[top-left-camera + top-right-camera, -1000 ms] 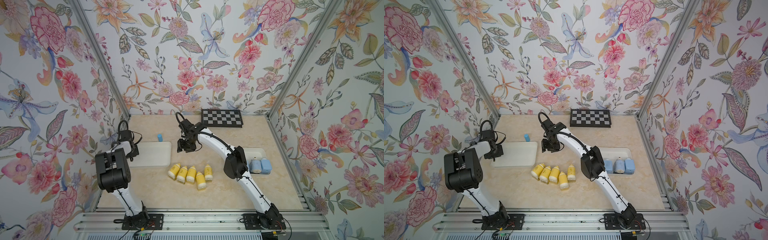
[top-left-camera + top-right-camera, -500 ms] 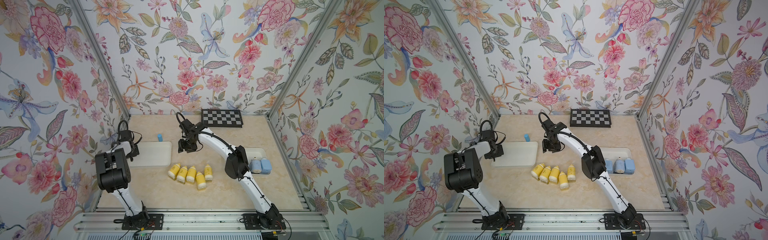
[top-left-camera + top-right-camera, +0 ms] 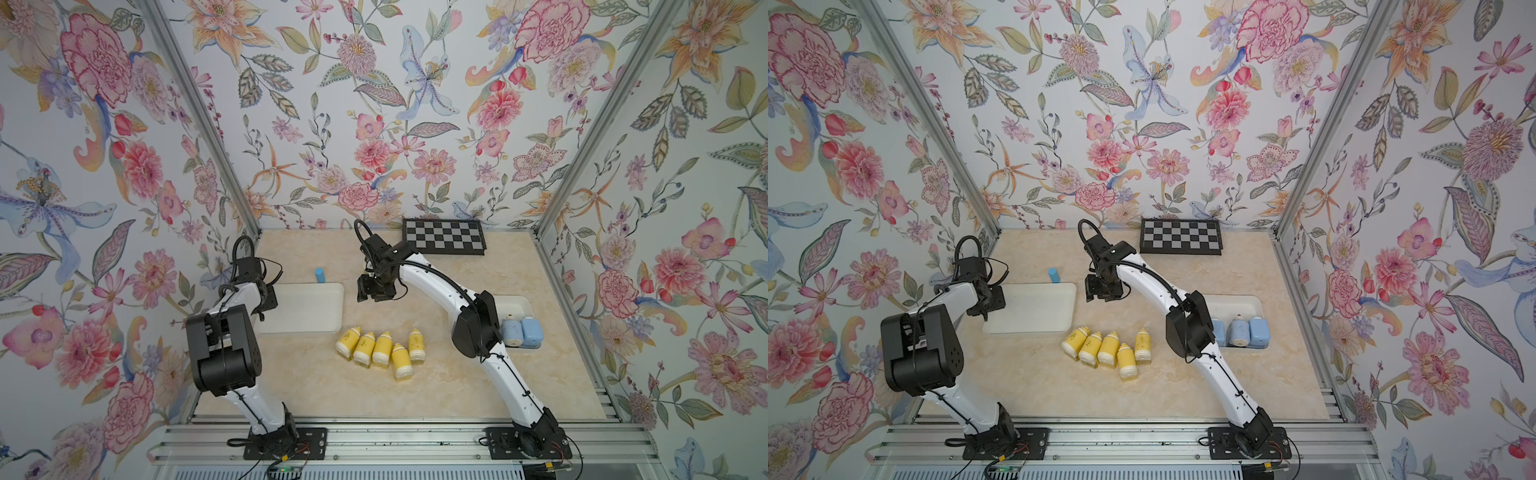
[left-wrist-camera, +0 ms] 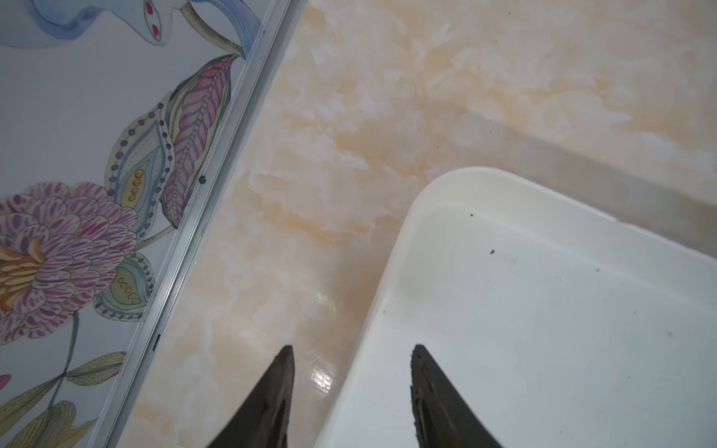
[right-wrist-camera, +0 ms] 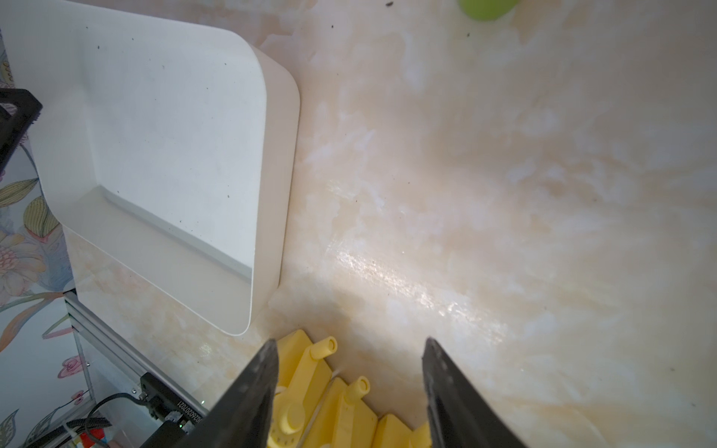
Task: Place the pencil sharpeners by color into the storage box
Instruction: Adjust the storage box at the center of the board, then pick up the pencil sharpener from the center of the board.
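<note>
Several yellow pencil sharpeners (image 3: 378, 347) with cream caps lie side by side on the table in both top views. Light blue pencil sharpeners (image 3: 1246, 332) sit in the white storage box (image 3: 517, 301) at the right, partly behind the right arm. A second white storage box (image 3: 307, 307) at the left holds nothing. My left gripper (image 4: 351, 349) is open, its fingers astride that box's left rim (image 4: 392, 271). My right gripper (image 5: 350, 343) hangs open and holds nothing, above the table between the left box and the yellow row (image 5: 310, 372).
A small blue upright cylinder (image 3: 319, 274) stands just behind the left box. A green cylinder (image 5: 487, 7) shows at the edge of the right wrist view. A checkerboard (image 3: 444, 237) lies by the back wall. Metal frame rails border the table.
</note>
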Robot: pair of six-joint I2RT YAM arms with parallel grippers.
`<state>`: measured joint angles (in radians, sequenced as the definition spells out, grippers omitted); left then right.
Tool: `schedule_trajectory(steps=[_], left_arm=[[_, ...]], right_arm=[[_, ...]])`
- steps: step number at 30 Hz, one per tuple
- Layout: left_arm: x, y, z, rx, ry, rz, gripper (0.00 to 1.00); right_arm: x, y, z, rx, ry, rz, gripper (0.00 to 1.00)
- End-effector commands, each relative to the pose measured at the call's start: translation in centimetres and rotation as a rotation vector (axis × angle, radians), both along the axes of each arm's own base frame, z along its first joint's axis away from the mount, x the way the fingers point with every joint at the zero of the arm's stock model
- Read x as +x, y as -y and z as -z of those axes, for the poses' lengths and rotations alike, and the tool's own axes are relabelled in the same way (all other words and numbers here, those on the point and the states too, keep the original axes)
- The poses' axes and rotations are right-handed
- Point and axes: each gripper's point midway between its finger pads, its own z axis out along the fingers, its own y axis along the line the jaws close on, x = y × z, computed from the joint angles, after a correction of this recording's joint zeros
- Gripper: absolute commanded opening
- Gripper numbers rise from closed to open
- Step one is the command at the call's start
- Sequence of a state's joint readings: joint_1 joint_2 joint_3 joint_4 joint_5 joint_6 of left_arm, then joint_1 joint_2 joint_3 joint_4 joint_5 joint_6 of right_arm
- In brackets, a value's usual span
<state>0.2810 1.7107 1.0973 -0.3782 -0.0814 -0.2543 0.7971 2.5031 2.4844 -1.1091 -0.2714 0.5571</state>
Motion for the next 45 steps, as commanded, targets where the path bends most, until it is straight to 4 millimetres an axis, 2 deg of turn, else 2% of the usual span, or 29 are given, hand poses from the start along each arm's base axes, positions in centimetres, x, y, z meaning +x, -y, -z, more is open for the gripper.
schedule_trajectory(steps=[1,4,5,11,16,19,25,29,34,40,45], left_arm=[[-0.5,0.5,-2.7,-0.002,0.037,0.003,0.54],[-0.9,1.1,-4.3,-0.015,0.073,0.010,0.56],[-1.0,1.3,-5.9,-0.013,0.113,0.012,0.57],[-2.9,3.2,-8.9,-0.052,0.186,0.043,0.60],[-4.8,6.2,-11.3,-0.082,0.233,0.099,0.62],[-5.9,8.2,-11.8,-0.103,0.242,0.138,0.63],[-7.5,12.4,-11.7,-0.161,0.242,0.223,0.64],[-8.0,16.3,-11.7,-0.184,0.227,0.309,0.65],[-8.8,20.5,-10.5,-0.216,0.164,0.418,0.66],[-9.6,23.6,-9.0,-0.220,0.088,0.524,0.67],[-10.0,25.6,-8.1,-0.228,0.042,0.600,0.68]], right_arm=[[-0.1,0.7,-3.6,0.022,0.060,-0.008,0.61],[-0.2,1.2,-4.3,0.016,0.075,-0.009,0.61],[-0.2,1.5,-4.5,0.013,0.080,-0.009,0.61],[-0.2,3.0,-5.7,-0.005,0.107,-0.005,0.61],[0.0,4.7,-6.6,-0.025,0.131,0.003,0.62],[0.0,5.9,-6.9,-0.043,0.141,0.010,0.63],[-0.1,7.8,-7.5,-0.065,0.153,0.017,0.63],[-0.1,9.2,-7.6,-0.081,0.153,0.027,0.64],[-0.7,11.2,-8.2,-0.104,0.160,0.045,0.64],[-1.6,14.3,-8.2,-0.155,0.162,0.079,0.65],[-2.2,16.0,-8.0,-0.172,0.152,0.103,0.66]])
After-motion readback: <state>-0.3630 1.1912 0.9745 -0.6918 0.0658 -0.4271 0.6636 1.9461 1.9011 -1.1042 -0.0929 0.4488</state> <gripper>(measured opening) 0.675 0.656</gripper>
